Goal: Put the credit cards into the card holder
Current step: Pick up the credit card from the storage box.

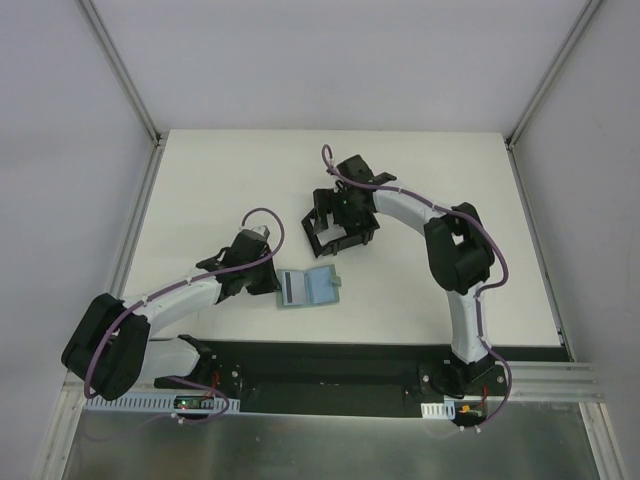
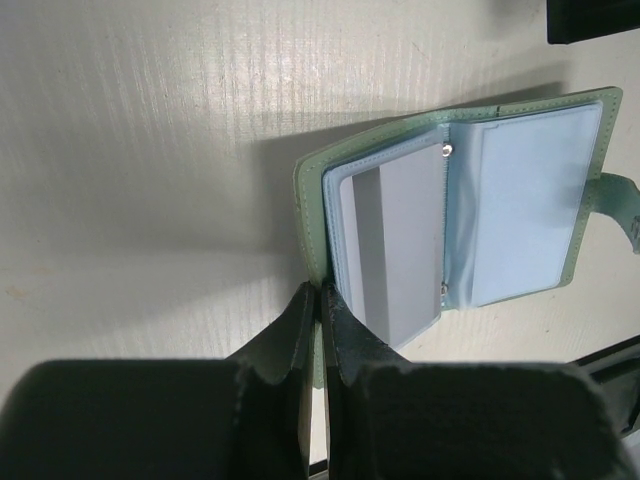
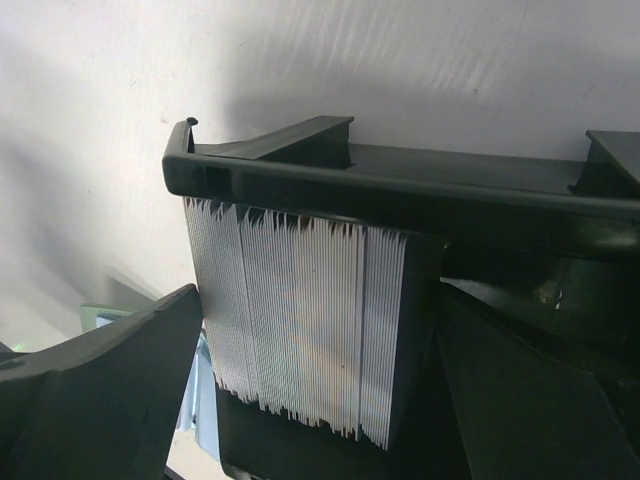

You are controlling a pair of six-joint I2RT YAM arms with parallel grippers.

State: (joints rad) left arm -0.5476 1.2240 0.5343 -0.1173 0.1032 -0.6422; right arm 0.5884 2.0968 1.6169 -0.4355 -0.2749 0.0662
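Got the left tool (image 2: 320,295) pinched tight on the stitched edge of the soft grey-green case (image 2: 312,190), lying open on the matte white worktop (image 2: 150,150). Can see one card tucked in its glossy clear sleeves: flat grey card (image 2: 395,245) with a dark stripe on the left page, empty blue page (image 2: 525,210) on the right. Further back, got the right tool (image 3: 318,295) spread wide around the hard black boxy holder (image 3: 400,185), packed with a ribbed white stack (image 3: 300,330). Can't tell about contact there.
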